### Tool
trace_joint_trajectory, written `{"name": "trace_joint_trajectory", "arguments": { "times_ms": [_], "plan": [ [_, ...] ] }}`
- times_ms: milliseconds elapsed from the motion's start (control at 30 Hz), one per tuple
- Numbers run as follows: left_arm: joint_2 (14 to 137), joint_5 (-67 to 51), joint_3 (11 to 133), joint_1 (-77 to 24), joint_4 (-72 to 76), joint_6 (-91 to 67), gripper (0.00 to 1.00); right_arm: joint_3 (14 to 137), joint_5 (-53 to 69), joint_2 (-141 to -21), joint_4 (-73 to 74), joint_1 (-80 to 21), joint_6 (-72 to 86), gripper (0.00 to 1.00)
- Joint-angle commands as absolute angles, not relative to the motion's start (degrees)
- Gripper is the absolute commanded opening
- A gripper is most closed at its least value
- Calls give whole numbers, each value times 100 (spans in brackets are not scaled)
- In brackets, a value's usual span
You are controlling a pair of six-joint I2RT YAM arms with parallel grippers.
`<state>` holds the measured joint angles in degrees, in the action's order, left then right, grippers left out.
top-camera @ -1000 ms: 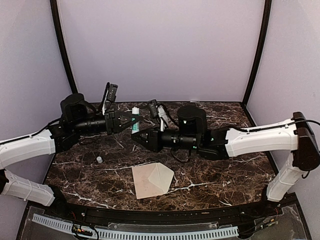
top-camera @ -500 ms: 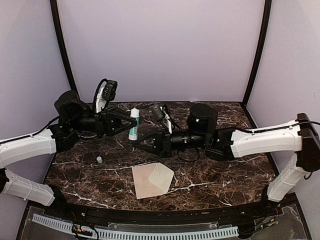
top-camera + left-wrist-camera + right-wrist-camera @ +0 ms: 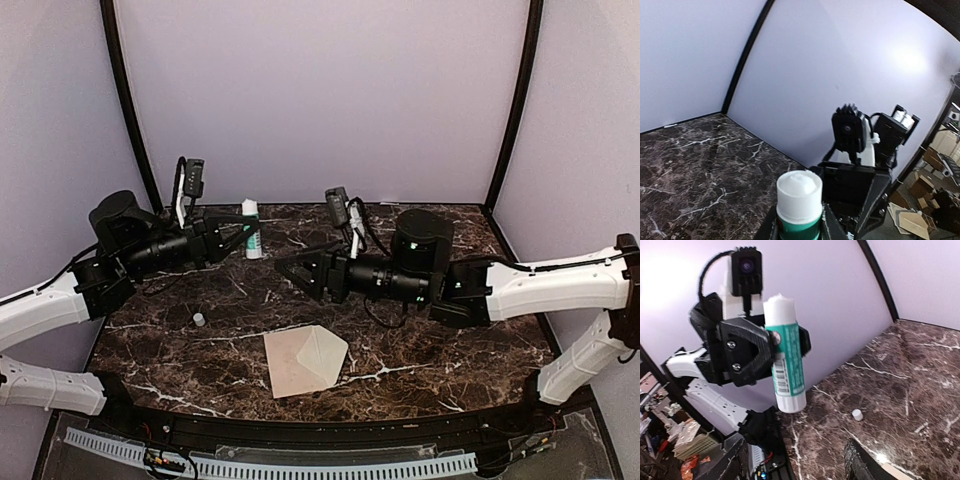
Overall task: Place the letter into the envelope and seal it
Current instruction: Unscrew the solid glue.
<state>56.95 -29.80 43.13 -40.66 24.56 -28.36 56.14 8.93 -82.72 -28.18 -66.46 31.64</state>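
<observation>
Left fingers (image 3: 243, 232) are clamped narrow on the green-and-white glue stick (image 3: 251, 222), which is held upright above the back-left of the counter (image 3: 450, 350). A small white cap (image 3: 198, 319) sits alone below it. At front centre I see the envelope (image 3: 283, 365) lying flat with its flap open on the right side – flap fold lines are visible. Right fingers (image 3: 287, 274) are spread wide and hold nothing – they point left toward the stick.

envelope (image 3: 300, 362) | cream, lying flat, front-centre | flap apparently open, pointing right
</observation>
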Motion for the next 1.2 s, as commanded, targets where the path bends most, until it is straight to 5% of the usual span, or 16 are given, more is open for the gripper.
{"name": "trace_joint_trajectory", "arguments": {
  "times_ms": [0, 367, 1167],
  "plan": [
    [5647, -1484, 4389, -4051, 1640, -2647, 0, 6378, -1081, -8714, -1674, -6953, 3069, 61],
    [5863, -1527, 4395, -4052, 1579, -2870, 0, 7851, -1772, -9844, -755, -7201, 2984, 58],
    [6037, -2303, 4391, -4052, 1907, -2953, 0, 7724, -1019, -9913, -1459, -7043, 3033, 0]
  ]
}}
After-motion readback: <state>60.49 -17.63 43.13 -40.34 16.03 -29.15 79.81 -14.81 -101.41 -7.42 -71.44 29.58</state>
